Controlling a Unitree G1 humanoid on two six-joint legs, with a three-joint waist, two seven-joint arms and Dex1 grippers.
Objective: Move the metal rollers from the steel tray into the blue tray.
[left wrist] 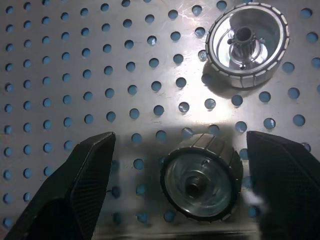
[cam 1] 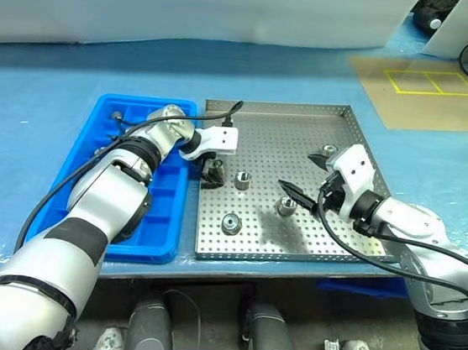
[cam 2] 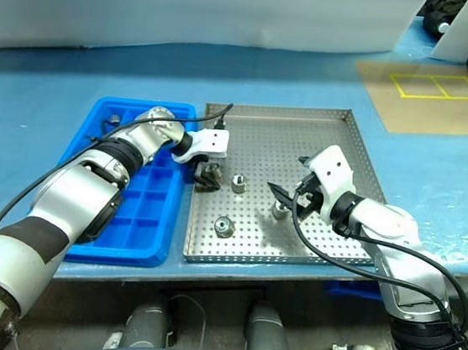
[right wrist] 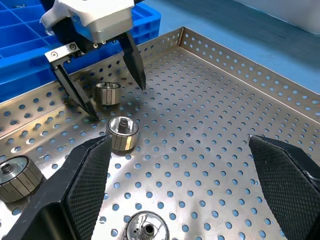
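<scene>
Left tool [cam 1: 211,172] is down over the steel tray [cam 1: 342,113] near its edge beside the blue tray [cam 1: 105,118], fingers spread wide and straddling one metal roller [left wrist: 202,176] without pinching it — nothing grasped. That roller sits on the perforated floor close to the tray's left rim, so the outer finger has little room on that side. A second roller [cam 1: 243,179] stands just beside it, apart, toward the tray's middle. Right tool [cam 1: 305,179] hovers over the right half of the steel tray, released too, empty. Between the two tools lies open perforated floor, with another roller [cam 1: 285,204] near the right tool's lower finger and one more [cam 1: 231,223] toward the near rim. A further roller [cam 1: 330,150] sits behind the right tool. Blue tray lies flush along the steel tray's left side on the blue counter [cam 1: 41,85].
</scene>
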